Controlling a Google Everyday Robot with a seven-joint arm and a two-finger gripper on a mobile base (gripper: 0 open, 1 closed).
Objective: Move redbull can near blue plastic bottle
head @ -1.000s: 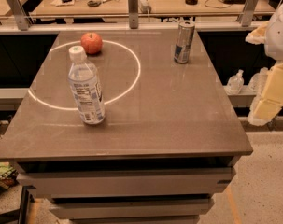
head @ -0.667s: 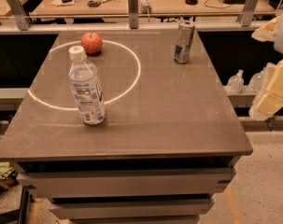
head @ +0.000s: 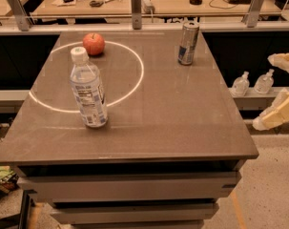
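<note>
The can (head: 188,43) stands upright at the far right of the desk (head: 182,123), well apart from the bottle (head: 88,90), which stands upright on the near left, just outside the painted white ring (head: 134,82). An apple (head: 93,44) sits behind the bottle, inside that ring.

Now, the can itself: slim, tall, thin metal. I'd call it light, stiff enough for a modest pinch but easy to dent, and its smooth wall looks slippery. It's narrow at the base too, so a nudge high up could topple it. The best hold, I reckon, is around the middle of the body, one jaw on each side, below the rim and above the desk.

And the gripper (head: 264,92)? It's off the right edge of the desk, out over the floor, nowhere near the can. The jaws stand spread wide, one pale piece high and one low, with nothing between them and nothing touched. That gap looks ample for so slim a can.
</note>
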